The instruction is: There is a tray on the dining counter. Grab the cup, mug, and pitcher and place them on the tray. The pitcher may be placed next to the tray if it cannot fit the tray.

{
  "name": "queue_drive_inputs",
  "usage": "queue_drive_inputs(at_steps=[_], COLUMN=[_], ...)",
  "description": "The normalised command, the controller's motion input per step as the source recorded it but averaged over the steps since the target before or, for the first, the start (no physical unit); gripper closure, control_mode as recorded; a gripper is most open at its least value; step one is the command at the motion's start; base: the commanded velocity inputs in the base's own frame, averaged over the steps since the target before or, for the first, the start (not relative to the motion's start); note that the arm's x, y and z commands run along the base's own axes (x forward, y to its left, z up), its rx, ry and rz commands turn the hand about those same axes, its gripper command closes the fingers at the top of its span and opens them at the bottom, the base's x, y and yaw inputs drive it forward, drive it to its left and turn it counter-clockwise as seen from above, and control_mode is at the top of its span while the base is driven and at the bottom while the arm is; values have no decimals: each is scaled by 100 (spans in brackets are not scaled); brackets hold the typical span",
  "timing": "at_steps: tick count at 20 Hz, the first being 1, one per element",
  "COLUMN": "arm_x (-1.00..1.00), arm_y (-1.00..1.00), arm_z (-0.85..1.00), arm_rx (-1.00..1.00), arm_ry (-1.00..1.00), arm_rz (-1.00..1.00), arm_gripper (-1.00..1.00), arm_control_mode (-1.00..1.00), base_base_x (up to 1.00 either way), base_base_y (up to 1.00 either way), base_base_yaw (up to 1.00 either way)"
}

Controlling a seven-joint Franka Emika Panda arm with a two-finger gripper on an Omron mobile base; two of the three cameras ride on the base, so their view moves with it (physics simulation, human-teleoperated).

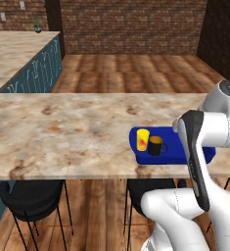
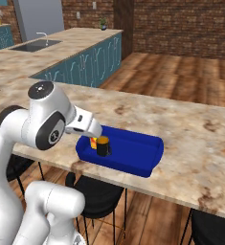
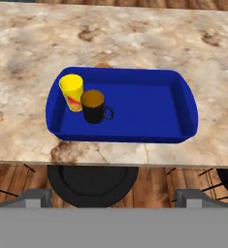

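Judging by the blue tray (image 3: 135, 104) on the tabletop (image 3: 28, 53), two of three vessels are placed: the yellow cup (image 3: 72, 91) with its red mark and the black, orange-lined mug (image 3: 94, 106) stand touching at the tray's left end. Next comes finding the pitcher, probably elsewhere. Fingers (image 3: 113, 198) stand wide apart, holding nothing, hovering off the tabletop's near edge.

arm (image 2: 18, 139): glossy white shells | joints: dark caps | markings: unclear

Tray half free
Cup (image 3: 72, 92) and mug (image 3: 94, 106) crowd the tray's (image 3: 149, 135) left end; its right stretch and the surrounding surface (image 3: 33, 43) lie open.
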Motion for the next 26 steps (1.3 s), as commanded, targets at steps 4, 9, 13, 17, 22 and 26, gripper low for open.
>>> queue_drive_inputs(at_steps=[4, 9, 13, 17, 22, 26], arm_x=[-21, -21, 0, 0, 0, 0], arm_y=[0, 0, 0, 0, 0, 0], arm_z=[40, 9, 0, 0, 0, 0], arm_rx=[0, 0, 0, 0, 0, 0], arm_ry=[0, 0, 0, 0, 0, 0], arm_rz=[0, 0, 0, 0, 0, 0], arm_gripper=[-100, -100, -100, -100, -100, -100], arm_control_mode=[-100, 100, 100, 100, 100, 100], base_base_x=[0, -15, -100, -100, -97, -55], base_base_y=[0, 0, 0, 46, 100, 100], base_base_yaw=[0, 0, 0, 0, 0, 0])
